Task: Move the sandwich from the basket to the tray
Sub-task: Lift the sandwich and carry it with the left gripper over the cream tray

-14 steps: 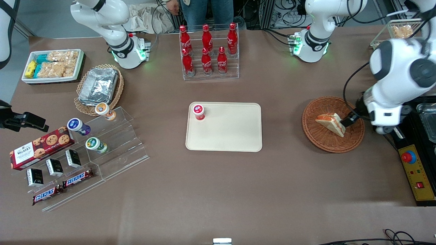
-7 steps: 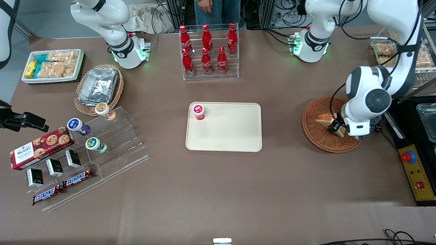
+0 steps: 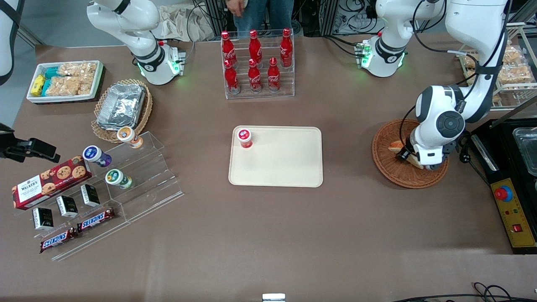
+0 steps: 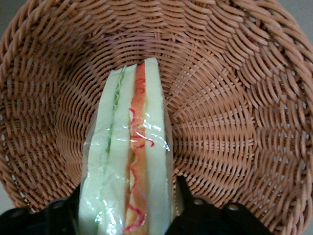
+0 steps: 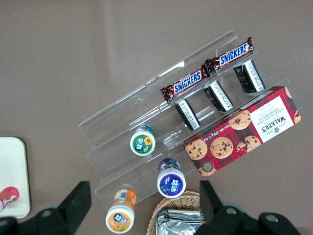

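- Gripper (image 3: pixel 407 156): positioned low inside the basket (image 3: pixel 388 165), at the working arm's end of the table. The wrist housing covers most of it in the front view.
- Jaws: open about as wide as the sandwich is thick. In the wrist view one dark finger (image 4: pixel 182 192) shows close against one bread face and the opposite finger (image 4: pixel 58 208) stands at the other face. Whether the fingers press the bread cannot be determined.
- Sandwich (image 4: pixel 128 166): lies in the basket (image 4: pixel 230 98), wrapped in clear film, standing on edge with its layers facing the wrist camera. White bread slices, a green layer and an orange-pink filling are visible. In the front view only a small part of the sandwich (image 3: pixel 395 146) shows beside the arm.
- Tray (image 3: pixel 285 163): sits flat at mid-table, well apart from the basket, toward the parked arm's side of it.
- Red-lidded cup (image 3: pixel 244 137): stands upright on the tray, in the corner farther from the front camera. It is the only item on the tray.
- Bottle rack (image 3: pixel 256 63): six red bottles, farther from the front camera than the tray.
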`<action>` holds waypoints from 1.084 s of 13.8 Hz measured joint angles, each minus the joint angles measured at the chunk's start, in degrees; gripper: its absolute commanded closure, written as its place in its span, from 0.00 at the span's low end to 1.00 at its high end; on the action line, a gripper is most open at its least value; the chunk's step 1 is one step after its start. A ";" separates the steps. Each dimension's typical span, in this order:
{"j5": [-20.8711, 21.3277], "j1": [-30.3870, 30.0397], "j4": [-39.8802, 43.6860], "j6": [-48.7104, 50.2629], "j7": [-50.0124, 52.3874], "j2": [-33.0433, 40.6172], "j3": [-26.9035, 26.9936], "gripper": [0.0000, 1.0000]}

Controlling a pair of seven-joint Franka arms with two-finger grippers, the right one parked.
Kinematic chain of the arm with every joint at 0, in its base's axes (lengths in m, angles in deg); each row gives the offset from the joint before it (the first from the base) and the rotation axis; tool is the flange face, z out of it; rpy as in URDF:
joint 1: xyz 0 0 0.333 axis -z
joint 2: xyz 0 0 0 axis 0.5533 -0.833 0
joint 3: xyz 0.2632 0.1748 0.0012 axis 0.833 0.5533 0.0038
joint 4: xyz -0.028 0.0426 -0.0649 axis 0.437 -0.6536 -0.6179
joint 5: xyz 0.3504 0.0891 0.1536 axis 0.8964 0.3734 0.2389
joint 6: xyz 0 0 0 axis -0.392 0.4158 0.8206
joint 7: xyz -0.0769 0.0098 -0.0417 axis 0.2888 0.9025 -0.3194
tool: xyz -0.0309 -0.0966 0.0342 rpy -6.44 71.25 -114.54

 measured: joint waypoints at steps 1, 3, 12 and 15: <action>0.13 -0.01 0.09 0.00 -0.07 0.02 0.14 1.00; 0.47 0.00 0.81 0.54 -0.95 0.50 0.16 1.00; -3.38 4.59 22.82 31.89 -15.20 10.07 -12.89 1.00; -7.55 5.17 24.28 32.90 -20.95 9.91 -19.69 1.00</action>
